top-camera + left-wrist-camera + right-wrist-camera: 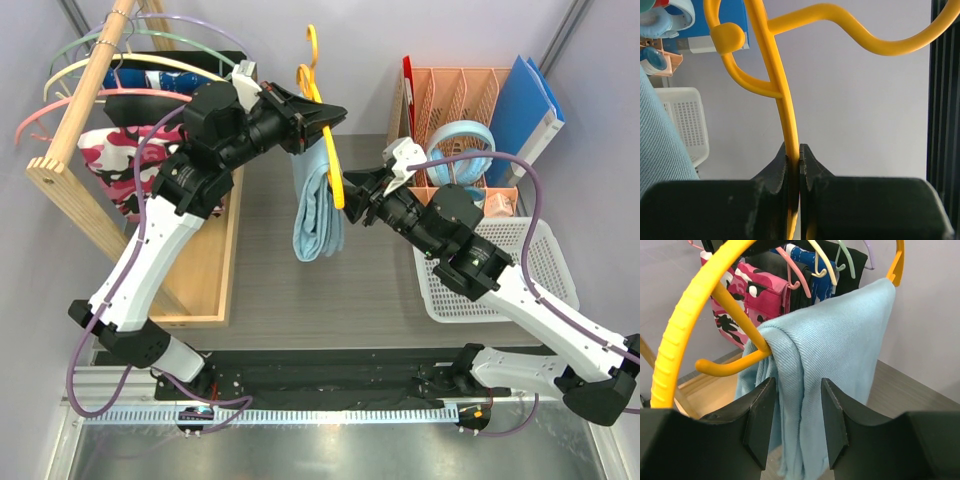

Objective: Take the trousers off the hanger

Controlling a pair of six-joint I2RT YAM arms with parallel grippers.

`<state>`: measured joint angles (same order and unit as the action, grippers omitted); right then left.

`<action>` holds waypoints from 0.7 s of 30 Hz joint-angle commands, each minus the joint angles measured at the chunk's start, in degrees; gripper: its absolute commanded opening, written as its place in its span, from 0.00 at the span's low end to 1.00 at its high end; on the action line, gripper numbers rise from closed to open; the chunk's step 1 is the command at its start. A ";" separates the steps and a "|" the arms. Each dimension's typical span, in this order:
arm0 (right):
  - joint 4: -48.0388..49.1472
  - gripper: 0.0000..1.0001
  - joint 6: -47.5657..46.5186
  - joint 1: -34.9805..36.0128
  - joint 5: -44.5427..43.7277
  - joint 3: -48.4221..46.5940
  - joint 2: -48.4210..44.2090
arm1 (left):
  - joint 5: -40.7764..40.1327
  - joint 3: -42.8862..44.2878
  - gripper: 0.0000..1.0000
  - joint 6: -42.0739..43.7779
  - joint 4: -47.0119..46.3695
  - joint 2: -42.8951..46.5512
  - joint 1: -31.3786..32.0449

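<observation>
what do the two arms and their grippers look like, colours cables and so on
Both arms have white link shells, left arm and right arm, with bulky black joint housings. A thin purple cable loops along each. Each wrist carries a small white camera block. The left gripper and right gripper have matte black, wedge-shaped fingers.

No readable text — no labels, no numbers.
</observation>
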<state>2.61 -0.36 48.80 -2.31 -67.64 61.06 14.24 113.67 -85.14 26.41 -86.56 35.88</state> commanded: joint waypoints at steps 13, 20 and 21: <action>6.79 0.37 -0.52 0.25 -4.19 -1.45 2.13 | 2.72 1.73 0.00 -0.29 -12.70 4.83 0.07; 13.20 0.47 -0.52 0.25 -3.85 0.57 3.71 | 2.90 1.65 0.01 -0.46 -12.97 4.56 0.86; 14.34 0.47 -0.69 0.33 -3.85 0.58 4.15 | 2.99 1.65 0.01 -0.46 -12.97 4.39 0.95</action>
<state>8.60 -0.43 49.06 -4.40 -67.44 63.92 15.00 113.38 -85.38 25.91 -86.06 35.92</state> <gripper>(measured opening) 0.455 0.051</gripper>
